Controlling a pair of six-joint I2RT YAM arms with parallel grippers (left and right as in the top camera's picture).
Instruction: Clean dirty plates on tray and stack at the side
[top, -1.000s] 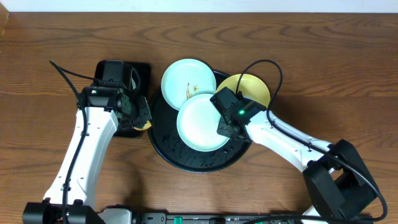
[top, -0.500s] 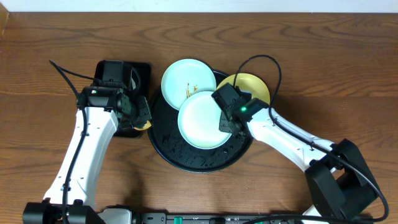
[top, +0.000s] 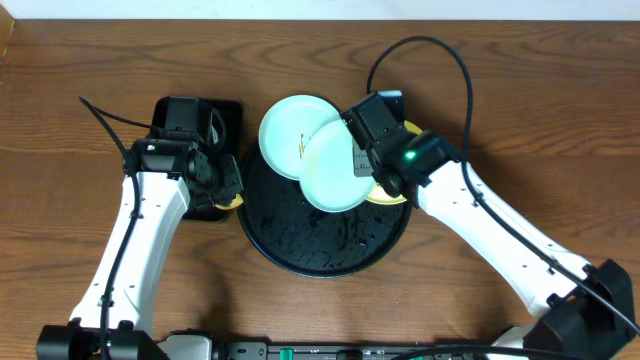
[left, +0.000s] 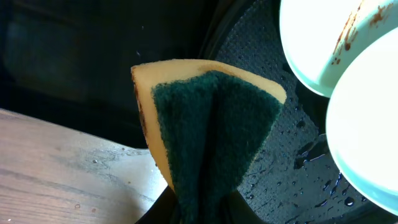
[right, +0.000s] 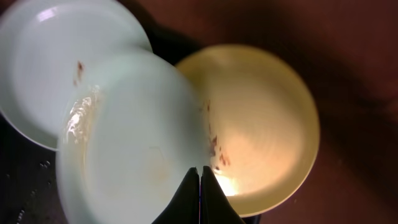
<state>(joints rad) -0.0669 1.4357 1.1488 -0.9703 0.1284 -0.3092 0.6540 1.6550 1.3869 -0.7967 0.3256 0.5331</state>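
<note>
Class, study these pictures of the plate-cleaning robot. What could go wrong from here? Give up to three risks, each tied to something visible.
1. The wet mint plate is loose below the right pincer, so the plate could slip and drop.
2. That plate overlaps the yellow plate and the smeared mint plate, so it might knock them or pick up their smears.

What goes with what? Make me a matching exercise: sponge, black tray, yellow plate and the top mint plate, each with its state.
1 sponge
2 black tray
3 yellow plate
4 top mint plate

A loose below right gripper
B dotted with water drops
C squeezed in left gripper
D brown-smeared, partly covered

Pairs: 1-C, 2-B, 3-D, 4-A
</note>
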